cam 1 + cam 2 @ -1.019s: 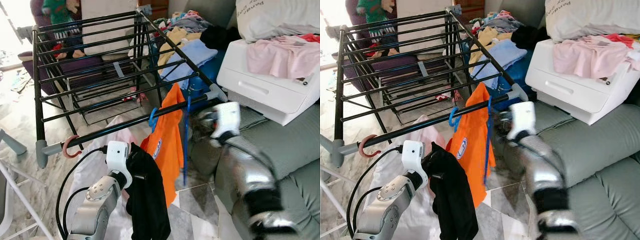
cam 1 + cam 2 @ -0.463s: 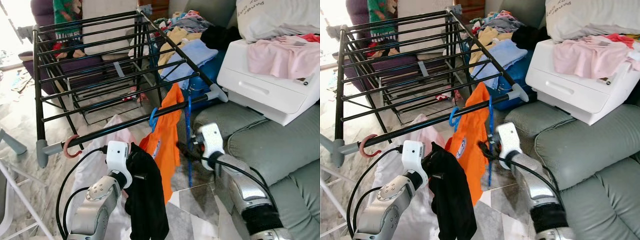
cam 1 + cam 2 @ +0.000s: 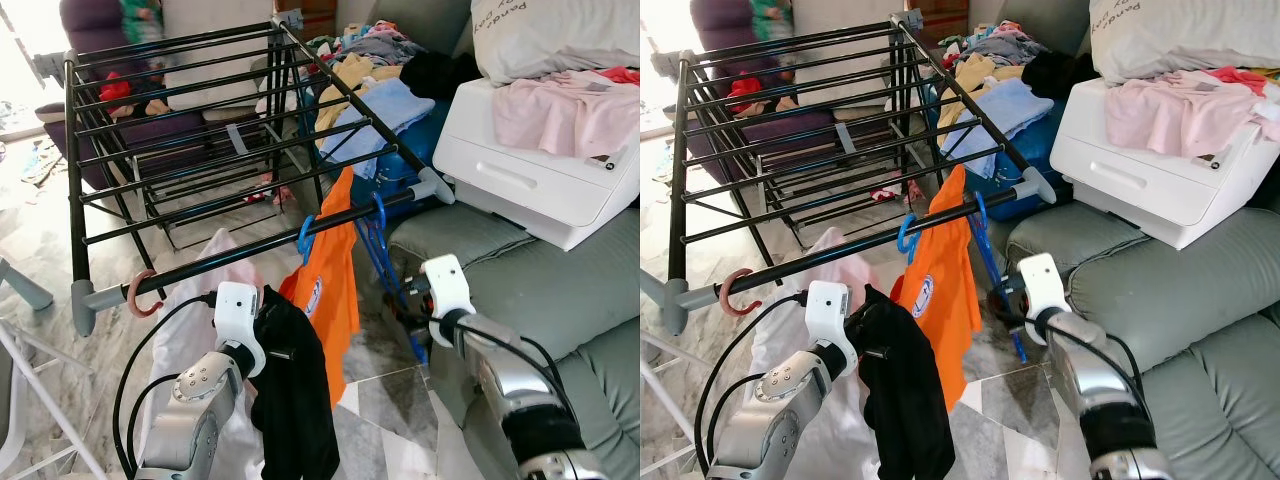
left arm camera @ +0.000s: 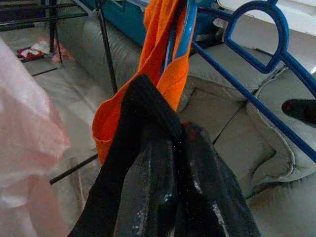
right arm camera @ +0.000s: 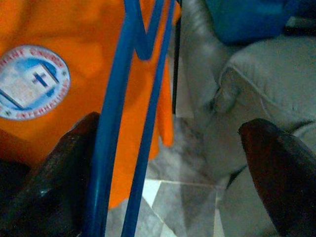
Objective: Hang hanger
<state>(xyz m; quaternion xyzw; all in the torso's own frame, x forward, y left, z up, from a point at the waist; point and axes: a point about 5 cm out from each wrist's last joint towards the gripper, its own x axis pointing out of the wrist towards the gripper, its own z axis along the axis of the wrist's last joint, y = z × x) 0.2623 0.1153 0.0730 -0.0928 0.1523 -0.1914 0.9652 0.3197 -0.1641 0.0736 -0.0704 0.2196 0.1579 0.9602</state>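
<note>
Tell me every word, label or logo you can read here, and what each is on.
Round blue-and-white badge on the orange shirt: ring lettering too blurred to read.
Dark print on the white pillow at top right: cut off and too small to read.
Nothing else legible.

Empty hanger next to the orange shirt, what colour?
Blue hanger; clearest in the right eye view.

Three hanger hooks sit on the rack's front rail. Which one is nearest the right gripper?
The bare blue hanger beside the right gripper, rightmost on the rail. The blue hook carries the orange shirt; the pink hook hangs far left.
</note>
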